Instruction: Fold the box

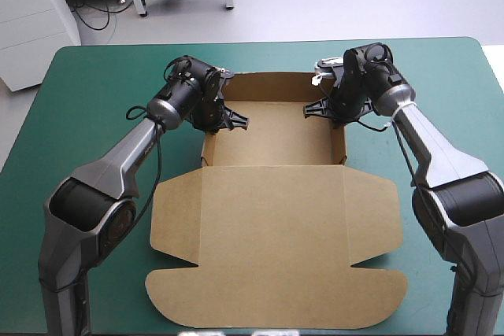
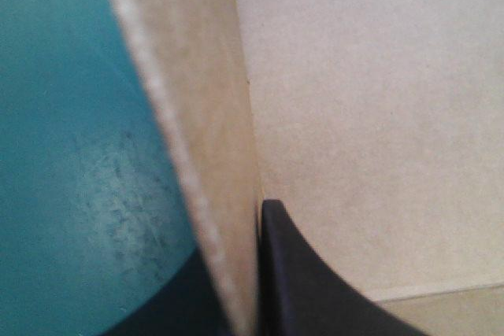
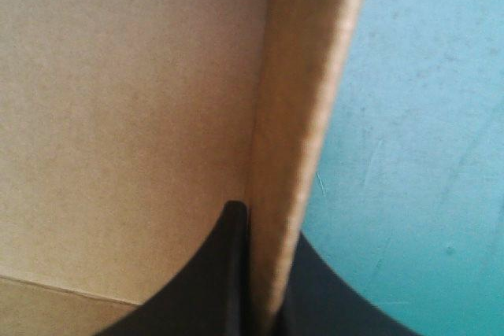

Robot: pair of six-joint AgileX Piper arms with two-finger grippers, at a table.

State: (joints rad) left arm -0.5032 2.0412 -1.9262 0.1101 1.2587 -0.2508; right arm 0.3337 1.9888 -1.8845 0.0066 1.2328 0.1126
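Brown cut-board box (image 1: 272, 147) walls up, lid (image 1: 276, 249) flat; left claw (image 1: 214, 118) and right claw (image 1: 335, 109) each clamp a side wall; next, likely, seat tucks, then release.

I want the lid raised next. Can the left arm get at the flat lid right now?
Probably not yet: the left end effector is shut on the box's left wall and must let go first. After that the way looks free; the lid lies flat and bare nearer the robot.

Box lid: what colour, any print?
The box lid is plain brown, no print. Best seen in the high view.
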